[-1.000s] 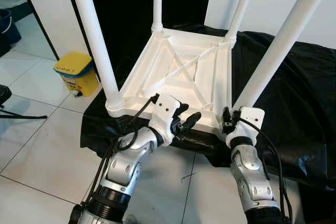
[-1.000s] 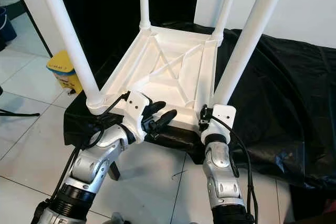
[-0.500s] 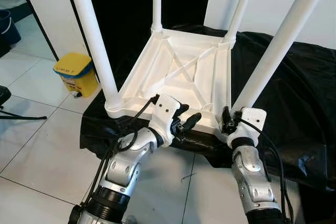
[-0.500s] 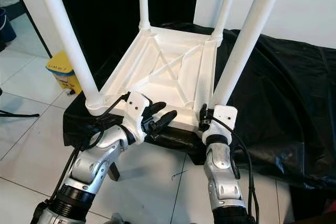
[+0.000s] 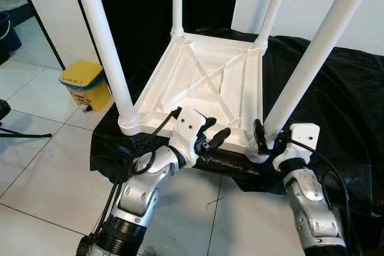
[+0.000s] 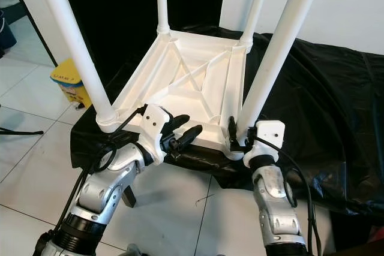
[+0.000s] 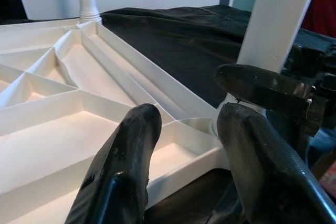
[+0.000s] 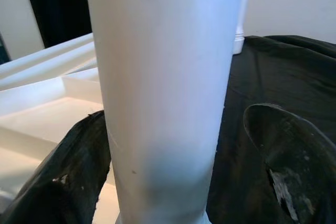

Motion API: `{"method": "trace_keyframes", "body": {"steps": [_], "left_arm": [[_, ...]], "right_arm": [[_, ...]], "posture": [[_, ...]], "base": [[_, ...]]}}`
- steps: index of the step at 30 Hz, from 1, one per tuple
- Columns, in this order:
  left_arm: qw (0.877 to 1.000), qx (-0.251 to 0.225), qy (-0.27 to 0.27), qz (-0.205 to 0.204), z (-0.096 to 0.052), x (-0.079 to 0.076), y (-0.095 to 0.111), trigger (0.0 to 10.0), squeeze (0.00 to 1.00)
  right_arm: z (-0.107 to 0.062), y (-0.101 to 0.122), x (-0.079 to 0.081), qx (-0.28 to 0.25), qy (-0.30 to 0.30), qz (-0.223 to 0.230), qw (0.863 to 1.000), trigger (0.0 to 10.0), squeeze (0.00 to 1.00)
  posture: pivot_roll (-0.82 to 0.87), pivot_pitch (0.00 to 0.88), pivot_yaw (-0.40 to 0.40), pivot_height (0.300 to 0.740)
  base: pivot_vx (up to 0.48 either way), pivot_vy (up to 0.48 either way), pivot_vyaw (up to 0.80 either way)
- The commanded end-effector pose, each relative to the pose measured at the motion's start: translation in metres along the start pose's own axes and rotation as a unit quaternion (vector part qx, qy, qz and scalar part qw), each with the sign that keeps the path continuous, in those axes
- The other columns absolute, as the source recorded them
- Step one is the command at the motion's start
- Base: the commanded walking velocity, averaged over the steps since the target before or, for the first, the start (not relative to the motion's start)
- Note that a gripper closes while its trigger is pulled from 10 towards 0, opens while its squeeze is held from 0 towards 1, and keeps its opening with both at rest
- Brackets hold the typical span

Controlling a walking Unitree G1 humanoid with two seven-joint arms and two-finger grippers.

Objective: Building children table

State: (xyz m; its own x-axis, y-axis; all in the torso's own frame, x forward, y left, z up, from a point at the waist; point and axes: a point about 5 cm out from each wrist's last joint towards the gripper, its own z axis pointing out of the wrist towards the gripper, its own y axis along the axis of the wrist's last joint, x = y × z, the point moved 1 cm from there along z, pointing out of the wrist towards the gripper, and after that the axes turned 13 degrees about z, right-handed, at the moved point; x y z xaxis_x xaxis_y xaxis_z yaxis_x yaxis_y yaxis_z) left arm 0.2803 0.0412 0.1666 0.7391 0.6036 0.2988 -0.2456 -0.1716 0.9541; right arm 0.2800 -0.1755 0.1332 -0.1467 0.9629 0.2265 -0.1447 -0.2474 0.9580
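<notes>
White plastic children's table (image 5: pixel 207 85) lies upside down at frame centre on a black sheet (image 5: pixel 336 100), legs pointing up. Right tool (image 5: pixel 262 142) straddles the near right leg (image 5: pixel 306 70), fingers spread wide around it. Left tool (image 5: pixel 211 136) hovers open over the near edge. Yellow bin (image 5: pixel 86 83) sits at left.

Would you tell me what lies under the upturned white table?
A black sheet lies under the table, draping down but ending above the tiled floor. Whatever supports it is covered.
</notes>
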Motion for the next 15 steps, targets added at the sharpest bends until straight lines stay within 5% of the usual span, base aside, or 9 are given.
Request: {"method": "trace_keyframes", "body": {"steps": [1, 2, 3, 15], "left_arm": [[1.0, 0.002, -0.01, 0.006, -0.001, -0.004, 0.0, 10.0, 0.0], [1.0, 0.002, -0.01, 0.006, -0.001, -0.004, 0.0, 10.0, 0.0], [1.0, 0.001, -0.013, 0.009, -0.001, -0.005, 0.0, 10.0, 0.0], [1.0, 0.004, -0.016, 0.022, 0.003, -0.009, 0.0, 10.0, 0.0]], "right_arm": [[0.002, -0.002, -0.009, 0.024, 0.025, -0.003, 0.999, 10.0, 0.85], [0.002, -0.002, -0.009, 0.024, 0.025, -0.003, 0.999, 10.0, 0.85], [0.006, -0.003, -0.012, 0.037, 0.047, -0.008, 0.998, 10.0, 0.07], [0.027, -0.014, -0.004, 0.097, 0.157, -0.029, 0.982, 9.8, 0.0]], "posture": [[-0.02, 0.058, -0.047, 0.74], [-0.02, 0.058, -0.047, 0.74], [-0.02, 0.061, -0.048, 0.74], [-0.01, 0.067, -0.051, 0.74]], "base": [[0.0, 0.0, 0.0], [0.0, 0.0, 0.0], [0.0, 0.0, 0.0], [0.0, 0.0, 0.0]]}}
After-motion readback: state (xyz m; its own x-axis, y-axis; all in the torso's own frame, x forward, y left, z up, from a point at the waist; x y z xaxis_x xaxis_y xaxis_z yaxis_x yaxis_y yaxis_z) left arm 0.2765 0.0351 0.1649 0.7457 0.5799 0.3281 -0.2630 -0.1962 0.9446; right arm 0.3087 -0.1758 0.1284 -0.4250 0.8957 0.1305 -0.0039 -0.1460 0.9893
